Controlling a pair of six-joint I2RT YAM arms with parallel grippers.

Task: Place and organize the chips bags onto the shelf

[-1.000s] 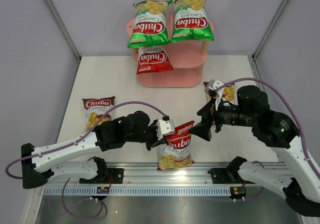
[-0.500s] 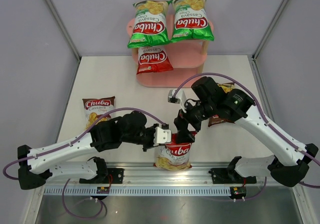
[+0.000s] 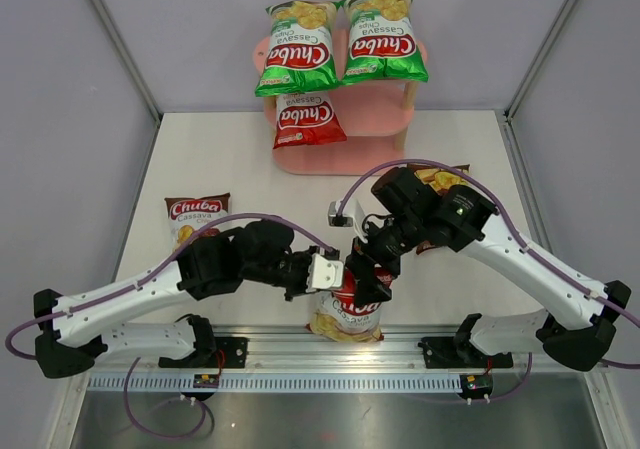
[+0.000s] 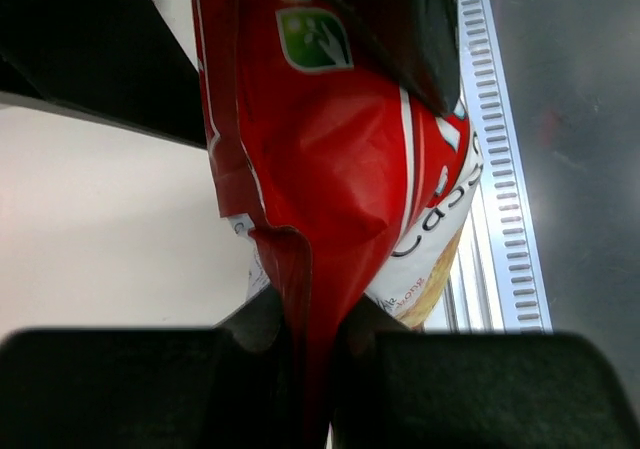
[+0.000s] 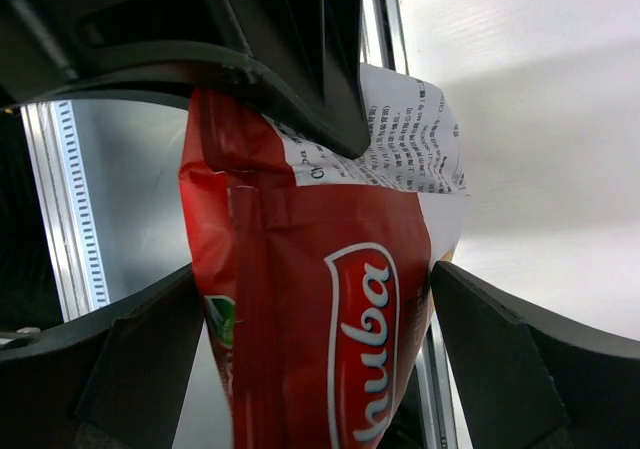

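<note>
Near the front edge of the counter (image 3: 250, 169), the left claw (image 3: 326, 270) is pinched tight on one edge of a red chips bag (image 3: 349, 306). The right claw (image 3: 366, 275) gapes wide, its fingers straddling that bag's top without gripping it. The pink shelf (image 3: 380, 119) stands at the back.
</note>
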